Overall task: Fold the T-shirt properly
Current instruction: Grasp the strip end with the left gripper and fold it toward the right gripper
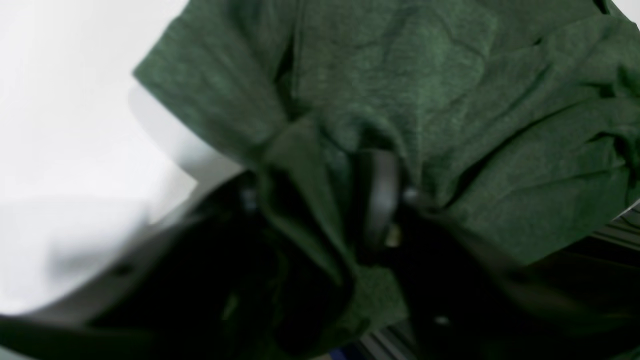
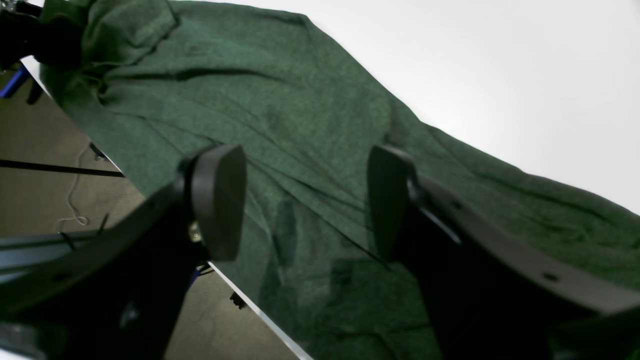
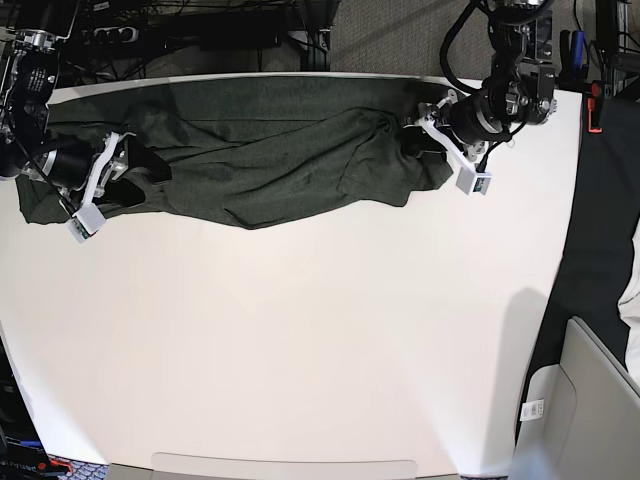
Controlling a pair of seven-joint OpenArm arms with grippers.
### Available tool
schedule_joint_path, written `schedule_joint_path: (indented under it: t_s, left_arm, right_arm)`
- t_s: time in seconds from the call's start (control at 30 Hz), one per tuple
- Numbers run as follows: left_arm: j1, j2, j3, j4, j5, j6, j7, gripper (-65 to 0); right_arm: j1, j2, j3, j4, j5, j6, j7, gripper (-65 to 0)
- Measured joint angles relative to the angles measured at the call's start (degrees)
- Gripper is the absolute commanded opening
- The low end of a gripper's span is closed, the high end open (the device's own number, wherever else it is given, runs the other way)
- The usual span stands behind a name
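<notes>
gripping shirt [image 3: 270,160] at one end on tabletop [image 3: 320,350].
left pincer [image 1: 345,200] clamped on bunched fabric; right pincer [image 2: 305,200] jaws apart over flat cloth.

We've got a broad white matte rectangular worktop [image 3: 300,350] filling most of the base view. Beyond its far edge we see grey-brown carpeted floor [image 3: 400,35] with black cables [image 3: 200,35] bunched near the far left corner. Past the right edge there's a small red object [image 3: 594,105], and off the near right corner a pale grey boxy container [image 3: 590,400].
</notes>
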Motion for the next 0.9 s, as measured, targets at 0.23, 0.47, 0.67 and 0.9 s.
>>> schedule_joint_path:
  t_s: [0.23, 0.47, 0.67, 0.9]
  left_arm:
    - [-1.8, 0.0, -0.2, 0.1, 0.6, 0.7, 2.1, -62.6]
    - [-2.1, -0.1, -0.2, 8.6, 0.8, 0.9, 2.1, -62.8]
    - [-1.6, 1.9, -0.2, 12.9, 1.1, 0.9, 2.3, -62.8]
    - [-1.6, 8.8, 0.3, 13.4, -7.2, 0.8, 2.2, -62.7]
  right_arm:
    - [0.0, 2.0, 0.1, 0.0, 0.0, 0.0, 0.0, -26.0]
    - [-0.7, 3.9, 1.4, 0.0, -5.2, 0.0, 0.0, -26.1]
    - [-0.7, 4.0, 1.5, 0.0, -10.8, 0.0, 0.0, -39.3]
    - [-0.7, 3.9, 1.5, 0.0, -14.8, 0.0, 0.0, -65.0]
